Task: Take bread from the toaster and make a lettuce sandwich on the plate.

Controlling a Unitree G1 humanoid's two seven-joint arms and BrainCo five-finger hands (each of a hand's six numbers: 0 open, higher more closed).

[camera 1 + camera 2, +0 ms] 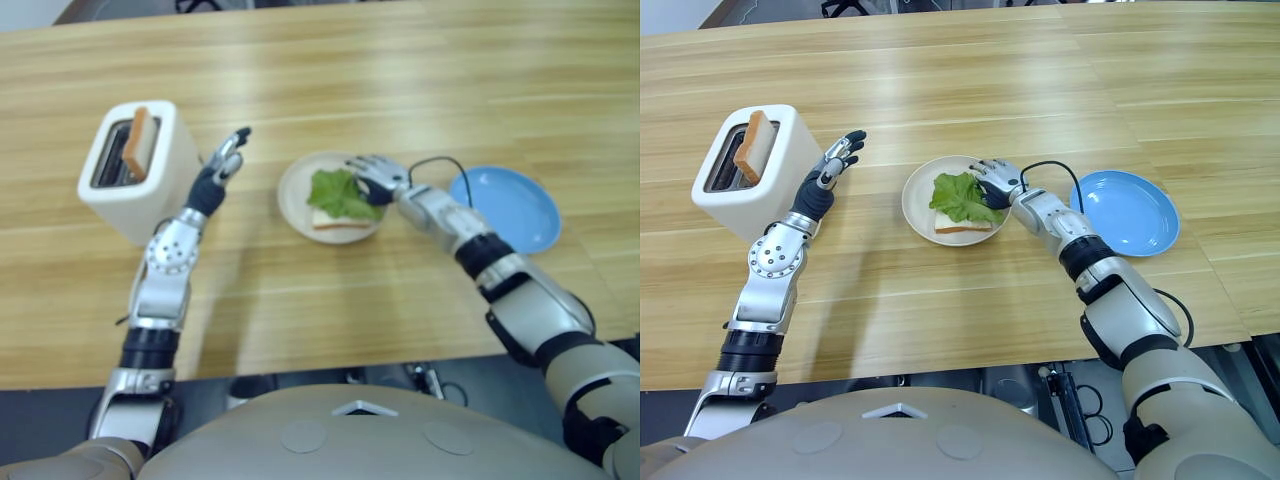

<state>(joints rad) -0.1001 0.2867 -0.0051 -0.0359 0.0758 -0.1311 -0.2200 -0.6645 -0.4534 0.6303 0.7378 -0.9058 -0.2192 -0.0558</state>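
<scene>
1. Left eye view, stock on the table (420, 60): a white toaster (130, 180) stands at the robot's left. One toaster slice (140, 143) is upright in its slot, its top edge proud of the casing. A cream plate (290, 200) sits at centre, holding a base slice (340, 223) with a lettuce leaf (335, 192) laid over it.
2. Same view, hands: the left hand (222, 165) is raised just beside the toaster's right wall and apart from it. Its fingers are straight, loosely spread and hold nothing. The right hand (375, 178) is over the cream plate's right rim, fingers curled down onto the leaf's right edge, apparently pinching it.
3. Right eye view, other items: a bare blue plate (1130, 212) lies right of the cream plate, near but not touching. A black cable (1040, 168) loops from the right wrist between the two plates.
4. Same view, task status (judgement): base and lettuce are in place. The toaster slice is not yet taken and is needed as the lid.
5. Hazards (judgement):
   - If the right hand lifts away without fully letting go, the leaf could drag off the base slice or pull it toward the rim.
   - The left hand stands at the toaster's side, so a knock against the wall could shove or tip the casing.
   - The toaster slice shows plenty of edge to grip, but a shallow pinch could drop it back into the slot or onto the table.
   - The cable could catch the blue plate.
</scene>
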